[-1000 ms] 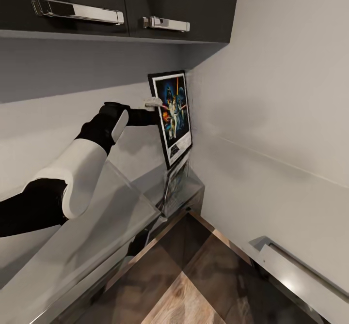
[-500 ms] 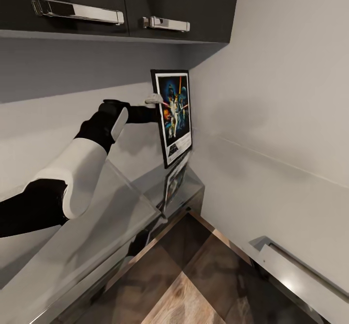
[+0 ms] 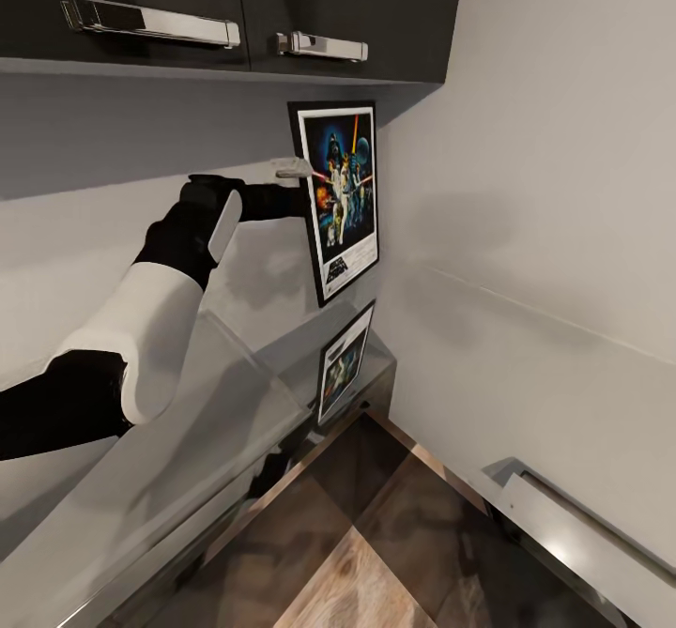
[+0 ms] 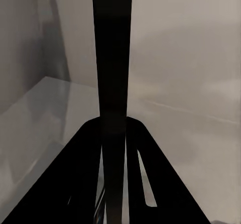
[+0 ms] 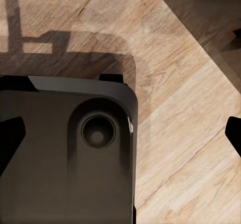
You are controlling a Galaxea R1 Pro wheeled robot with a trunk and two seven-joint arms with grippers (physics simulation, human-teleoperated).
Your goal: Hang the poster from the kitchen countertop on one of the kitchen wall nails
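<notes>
Left gripper [image 3: 302, 187] clamps the poster [image 3: 343, 198] by its edge, jaws tight on the frame, countertop [image 3: 169, 450] well below them; right gripper's jaws open, empty

The framed poster [image 3: 342, 194] hangs upright in the air above the pale kitchen countertop [image 3: 188, 421].

The poster [image 3: 342, 198] hangs in the air above the far end of the kitchen countertop [image 3: 188, 421], clear of its surface and just below the wall cabinets [image 3: 235, 8]. The left gripper [image 3: 299, 170] is at the poster's left edge, clamped on it. The side wall [image 3: 545, 187] stands right of the poster. The wooden floor [image 3: 366, 553] lies before the countertop.
</notes>
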